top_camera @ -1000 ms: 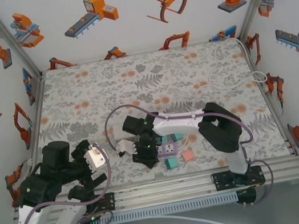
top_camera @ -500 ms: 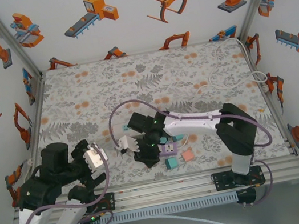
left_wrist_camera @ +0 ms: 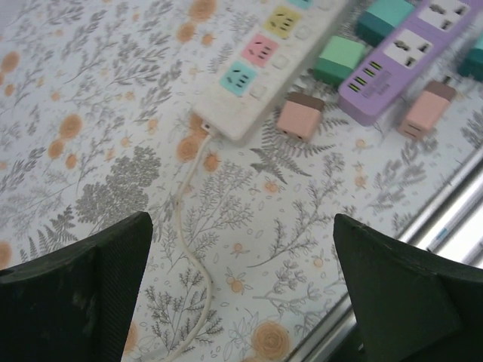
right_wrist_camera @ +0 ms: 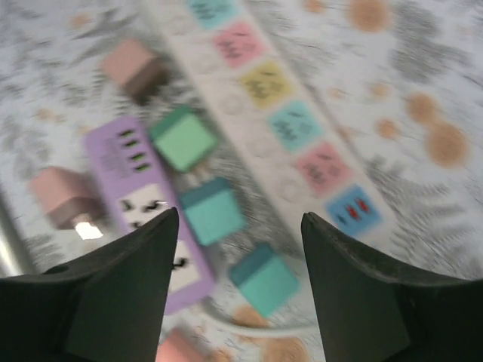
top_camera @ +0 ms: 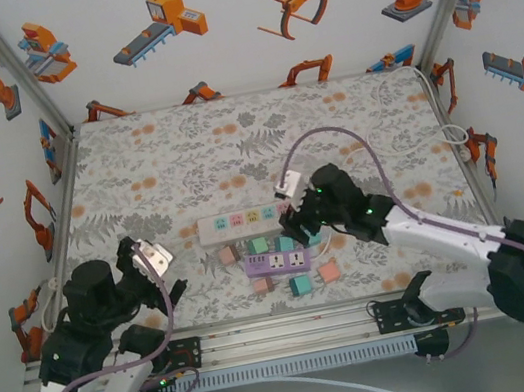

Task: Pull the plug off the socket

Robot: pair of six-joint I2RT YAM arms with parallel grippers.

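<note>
Right tool (right_wrist_camera: 238, 226) spread wide — purple socket strip (right_wrist_camera: 115, 162) below.

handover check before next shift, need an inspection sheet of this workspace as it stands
surface: floral table cover, flat
job's things: white power strip with coloured sockets; purple power strip beside it, nearer the arms; cannot tell if any plug is seated
clutter: pink adapter, green adapter and teal adapter lying around the purple strip
grippers: left end effector open, short of the strips; right end effector open, above both strips, holding nothing
cables: white cord leaves the white strip's end; white cable loops by the right wall
surroundings: walls printed with robot pictures; metal rail at the near edge
</note>
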